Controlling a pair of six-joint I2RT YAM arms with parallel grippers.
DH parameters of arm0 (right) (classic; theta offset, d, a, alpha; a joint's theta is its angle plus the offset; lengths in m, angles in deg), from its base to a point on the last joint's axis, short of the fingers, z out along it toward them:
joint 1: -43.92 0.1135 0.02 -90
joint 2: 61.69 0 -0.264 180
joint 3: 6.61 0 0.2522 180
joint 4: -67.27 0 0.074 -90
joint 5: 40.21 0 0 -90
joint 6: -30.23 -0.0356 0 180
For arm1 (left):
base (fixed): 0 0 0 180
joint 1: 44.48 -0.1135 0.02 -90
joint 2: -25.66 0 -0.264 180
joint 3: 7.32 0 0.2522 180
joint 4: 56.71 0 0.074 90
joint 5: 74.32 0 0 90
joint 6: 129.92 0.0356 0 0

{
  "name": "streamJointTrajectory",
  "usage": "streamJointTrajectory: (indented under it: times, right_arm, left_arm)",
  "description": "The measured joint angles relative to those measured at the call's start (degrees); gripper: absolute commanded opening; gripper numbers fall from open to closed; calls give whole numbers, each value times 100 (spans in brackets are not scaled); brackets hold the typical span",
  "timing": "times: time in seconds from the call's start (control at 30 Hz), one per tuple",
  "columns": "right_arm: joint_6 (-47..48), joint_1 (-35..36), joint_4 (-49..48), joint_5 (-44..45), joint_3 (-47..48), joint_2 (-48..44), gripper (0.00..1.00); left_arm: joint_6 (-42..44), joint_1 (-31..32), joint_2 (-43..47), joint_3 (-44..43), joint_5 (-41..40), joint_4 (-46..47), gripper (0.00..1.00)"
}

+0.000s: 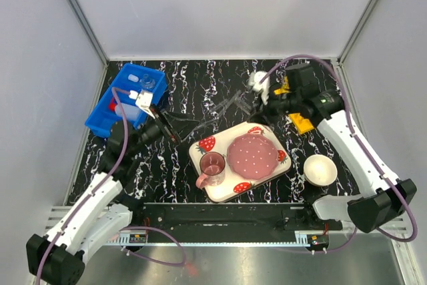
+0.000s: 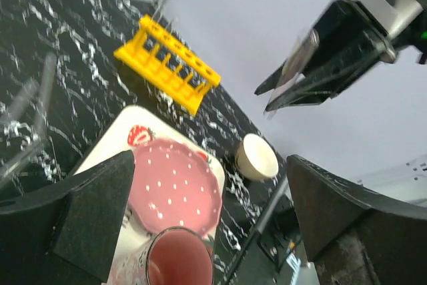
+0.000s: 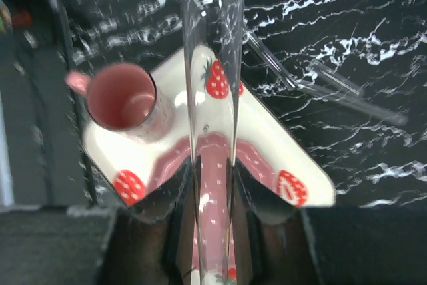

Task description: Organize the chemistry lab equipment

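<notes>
Right hand (image 3: 210, 188) clenched on a glass tube (image 3: 210, 58), gripped near one end so the long free part sticks out, probably for feeding into a hole of the yellow rack (image 2: 167, 65); tube hangs over the strawberry tray (image 1: 208, 191). Rack sits far right on the surface (image 1: 200, 78), partly under the right arm. Left hand (image 2: 208, 165) released, fingers wide, nothing between; it hovers just left of the tray. Loose tubes (image 1: 227, 108) lie mid surface, far of the tray. Blue bin (image 1: 107, 121) far left holds the squeeze bottle (image 1: 128, 111) and beaker (image 1: 147, 83). Room: tray crowds the middle; white bowl (image 1: 320, 169) near right; open strip along the far wall; rack close to the right wall.
</notes>
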Motion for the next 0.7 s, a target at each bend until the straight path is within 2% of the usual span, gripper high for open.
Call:
streamJointTrajectory:
  times: [0.13,0.27,0.4,0.5,0.7]
  right_arm:
    - [-2221,-841,-1364,-944,-560,-221,27]
    - [-4638,-1460,-3167,-1585,-1458,-310,27]
    - [-6948,-1937,-5025,-1840,-2428,-306,27]
    - [-7858,-2124,-5713,-1893,-2782,-308,27]
    - [-8579,-2205,-6288,-1897,-3060,-511,27]
  left_arm:
    - [24,605,227,487,-734,839,99]
    - [83,1381,-398,461,-1147,1482,99]
    - [138,1930,-1169,219,-1462,1670,99]
    - [136,2286,-1751,-254,-1762,1683,99]
    - [70,3038,-2850,-1652,-2590,1274,99]
